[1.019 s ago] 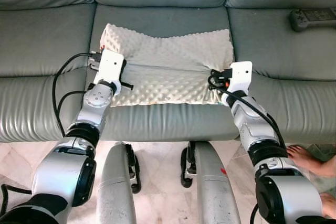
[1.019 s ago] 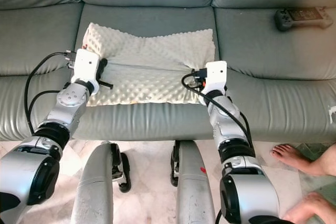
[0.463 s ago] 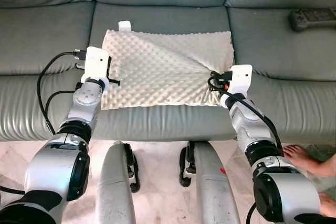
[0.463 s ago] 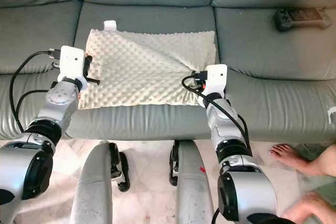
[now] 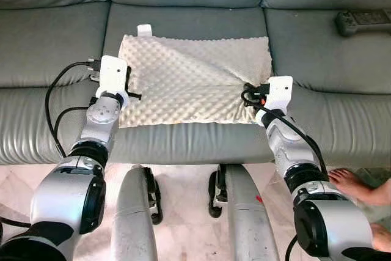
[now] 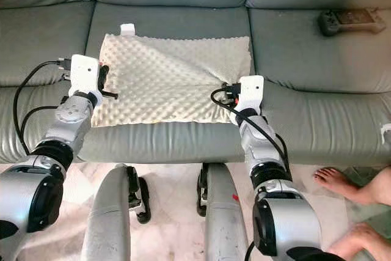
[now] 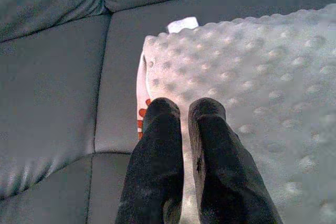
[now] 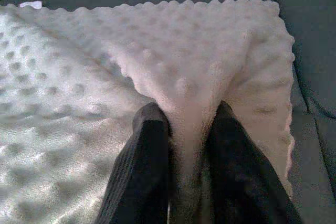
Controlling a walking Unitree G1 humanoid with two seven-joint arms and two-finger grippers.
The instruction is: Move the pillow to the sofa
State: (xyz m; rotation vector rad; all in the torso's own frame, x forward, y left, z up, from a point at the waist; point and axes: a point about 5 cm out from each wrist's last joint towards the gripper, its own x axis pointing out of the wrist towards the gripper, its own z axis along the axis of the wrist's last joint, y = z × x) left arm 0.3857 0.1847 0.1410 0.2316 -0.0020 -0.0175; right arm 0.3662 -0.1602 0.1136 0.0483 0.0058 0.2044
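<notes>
A cream, bumpy pillow point(image 5: 189, 84) lies flat on the middle seat cushion of the grey sofa point(image 5: 55, 47). My right gripper point(image 8: 187, 114) is shut on a fold of the pillow at its right edge, and the cloth bunches up between the fingers point(image 8: 149, 145). At the pillow's left edge my left gripper point(image 7: 185, 111) has its fingers together with nothing between them, their tips just over the pillow's rim. A small white tag point(image 5: 145, 29) sticks out at the pillow's far left corner.
A dark game controller point(image 5: 363, 21) lies on the right seat cushion. A person's bare feet point(image 5: 357, 184) rest on the marble floor at the lower right. My legs point(image 5: 137, 218) stand close against the sofa's front edge.
One second ago my left gripper pinched the pillow's left edge. It has let go and drawn back to the left, and the pillow has flattened out. The right gripper keeps its hold.
</notes>
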